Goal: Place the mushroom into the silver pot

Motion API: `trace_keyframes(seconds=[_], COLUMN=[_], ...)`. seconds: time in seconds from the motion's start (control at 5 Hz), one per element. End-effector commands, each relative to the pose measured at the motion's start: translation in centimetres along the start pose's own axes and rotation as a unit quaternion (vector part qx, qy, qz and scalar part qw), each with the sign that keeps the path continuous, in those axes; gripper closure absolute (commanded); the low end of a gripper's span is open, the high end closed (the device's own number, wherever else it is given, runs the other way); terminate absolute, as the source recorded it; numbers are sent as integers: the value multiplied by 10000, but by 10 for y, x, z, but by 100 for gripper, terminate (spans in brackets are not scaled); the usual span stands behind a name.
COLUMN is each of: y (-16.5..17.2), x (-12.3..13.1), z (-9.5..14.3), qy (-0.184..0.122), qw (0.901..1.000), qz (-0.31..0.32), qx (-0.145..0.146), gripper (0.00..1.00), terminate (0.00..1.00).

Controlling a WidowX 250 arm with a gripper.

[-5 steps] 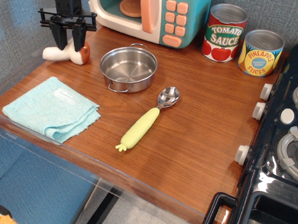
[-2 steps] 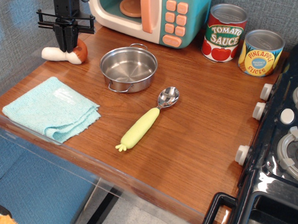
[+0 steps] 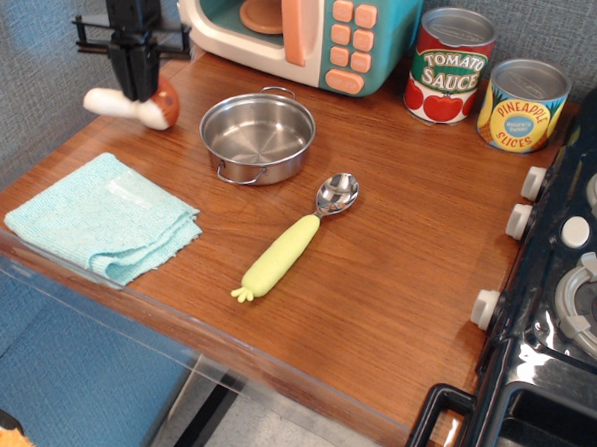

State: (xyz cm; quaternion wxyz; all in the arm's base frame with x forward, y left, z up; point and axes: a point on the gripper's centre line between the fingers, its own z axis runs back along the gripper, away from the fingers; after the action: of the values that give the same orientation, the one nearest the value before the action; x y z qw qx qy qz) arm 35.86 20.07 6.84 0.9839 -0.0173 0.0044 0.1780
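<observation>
The mushroom (image 3: 119,104) has a cream-white stem pointing left and a reddish-brown cap on the right. It lies on its side at the far left of the wooden counter. My black gripper (image 3: 138,83) comes down from above and is shut on the mushroom between stem and cap, holding it slightly off the counter. The silver pot (image 3: 257,136), shiny and empty with two wire loop handles, stands to the right of the mushroom, apart from it.
A folded teal cloth (image 3: 104,216) lies at the front left. A yellow-handled spoon (image 3: 293,239) lies in front of the pot. A toy microwave (image 3: 299,28) stands behind the pot. Two tin cans (image 3: 450,66) stand at the back right, and a black stove (image 3: 565,298) fills the right.
My gripper's fingers have closed on the mushroom. The mushroom has risen slightly from the counter with the gripper.
</observation>
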Motion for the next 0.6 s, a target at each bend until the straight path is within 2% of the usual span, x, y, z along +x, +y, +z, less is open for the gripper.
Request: trace_keyframes(seconds=[0.0,0.4], y=[-25,-70], x=[-60,-51], z=[62,50], qy=[-602,-469], qw=[9962,9936], qz=[-575,-955], qx=[-240,-376], gripper=[100,100], terminate=[0,0])
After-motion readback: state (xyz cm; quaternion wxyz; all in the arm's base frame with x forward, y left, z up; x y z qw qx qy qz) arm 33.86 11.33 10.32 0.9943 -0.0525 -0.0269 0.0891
